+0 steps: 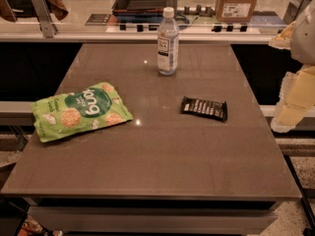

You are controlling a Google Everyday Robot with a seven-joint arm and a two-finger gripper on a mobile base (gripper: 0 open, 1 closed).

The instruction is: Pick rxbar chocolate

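Camera view: rxbar chocolate (204,108) lies near the table's (162,163) right edge, end effector (295,98) beyond it, state unclear.

The gripper (294,101), at the right edge of the view, is a pale yellow, blocky piece with whitish edges. Above it is a rounded grey-white arm segment (306,26) with a cream-yellow projection (282,39) on its left.
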